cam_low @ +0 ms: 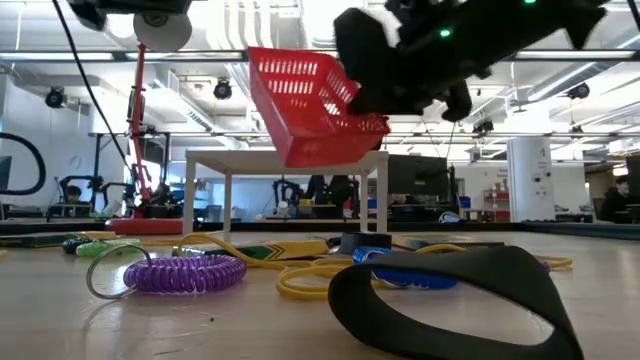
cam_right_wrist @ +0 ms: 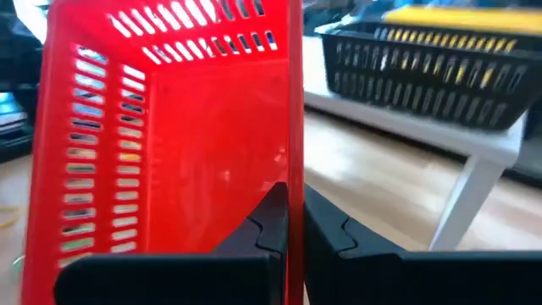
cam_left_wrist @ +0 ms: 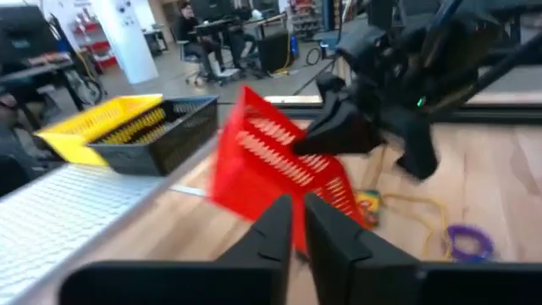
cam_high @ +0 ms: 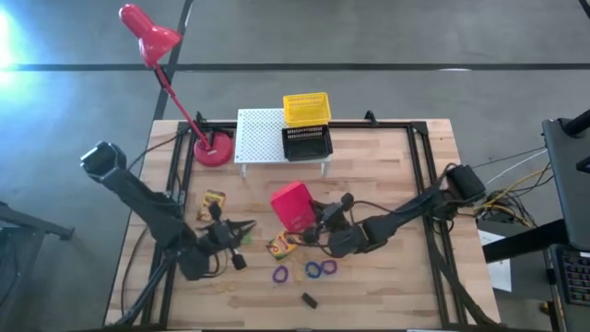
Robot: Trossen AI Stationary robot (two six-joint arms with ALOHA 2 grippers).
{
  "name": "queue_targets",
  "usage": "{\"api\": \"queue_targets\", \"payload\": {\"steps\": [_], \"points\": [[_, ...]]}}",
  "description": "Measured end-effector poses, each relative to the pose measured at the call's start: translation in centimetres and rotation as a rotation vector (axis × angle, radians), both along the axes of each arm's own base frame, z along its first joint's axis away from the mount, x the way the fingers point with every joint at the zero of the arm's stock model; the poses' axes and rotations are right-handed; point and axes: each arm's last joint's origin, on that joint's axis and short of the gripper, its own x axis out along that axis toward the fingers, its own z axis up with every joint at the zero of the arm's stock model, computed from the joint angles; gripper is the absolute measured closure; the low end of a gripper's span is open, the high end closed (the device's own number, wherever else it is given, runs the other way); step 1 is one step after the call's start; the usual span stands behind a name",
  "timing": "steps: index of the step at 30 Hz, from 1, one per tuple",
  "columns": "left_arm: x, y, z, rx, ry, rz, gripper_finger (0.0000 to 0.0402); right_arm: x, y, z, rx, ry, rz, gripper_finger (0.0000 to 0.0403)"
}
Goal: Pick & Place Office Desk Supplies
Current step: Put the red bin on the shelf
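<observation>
Bright, even overhead light fills the room, with ceiling strip lamps glowing in the low view and a white glare patch on the grey floor (cam_high: 14,41) at the high view's left edge. The slotted red plastic basket (cam_left_wrist: 279,174) smears with motion blur; the thick black elastic loop (cam_low: 450,300) nearest the low camera is soft.

Red lamp (cam_high: 152,41) beside white rack (cam_high: 263,136).

Raised red basket (cam_high: 292,205) between both arms; bare tabletop (cam_high: 387,286) at the near-right corner.
</observation>
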Motion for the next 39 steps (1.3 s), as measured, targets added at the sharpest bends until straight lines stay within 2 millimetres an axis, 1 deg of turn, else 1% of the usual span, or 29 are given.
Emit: {"api": "queue_targets", "payload": {"steps": [3, 8, 12, 14, 16, 20, 26, 30, 32, 36, 39], "points": [[1.4, 0.5, -0.8, -0.049, 0.025, -0.022, 0.0302, 1.3, 0.5, 0.1, -0.066, 0.011, -0.066, 0.039], [3.4, 2.2, -1.7, -0.268, 0.024, -0.04, 0.0199, 3.4, 1.3, 0.5, -0.155, 0.071, -0.097, 0.039], [4.3, 3.2, -2.1, -0.354, 0.014, -0.023, 0.012, 4.9, 1.8, 0.4, -0.25, 0.137, -0.174, 0.039], [4.6, 3.6, -2.1, -0.372, -0.008, 0.017, 0.0093, 5.5, 2.1, 0.3, -0.282, 0.169, -0.188, 0.039], [4.6, 3.8, -2.1, -0.356, -0.031, 0.062, 0.0076, 5.9, 2.3, 0.3, -0.295, 0.182, -0.191, 0.039], [4.5, 3.9, -2.1, -0.349, -0.049, 0.088, 0.0073, 6.1, 2.5, 0.1, -0.314, 0.199, -0.207, 0.039], [3.9, 2.7, -2.3, -0.38, 0.001, 0.009, 0.0106, 4.8, 2.5, 0.2, -0.299, 0.163, -0.223, 0.039], [3.6, 2.6, -2.6, -0.37, 0.021, 0.019, 0.0125, 4.5, 2.6, 0.0, -0.286, 0.146, -0.22, 0.039], [3.6, 3.0, -2.6, -0.36, 0.0, 0.063, 0.0131, 4.4, 2.6, -0.1, -0.286, 0.147, -0.217, 0.039], [3.7, 4.3, -3.1, -0.333, -0.006, 0.182, 0.0136, 4.3, 2.8, -0.1, -0.287, 0.146, -0.21, 0.039], [4.0, 5.2, -3.1, -0.331, -0.017, 0.228, 0.0136, 4.2, 3.0, -0.2, -0.287, 0.145, -0.205, 0.039]]}}
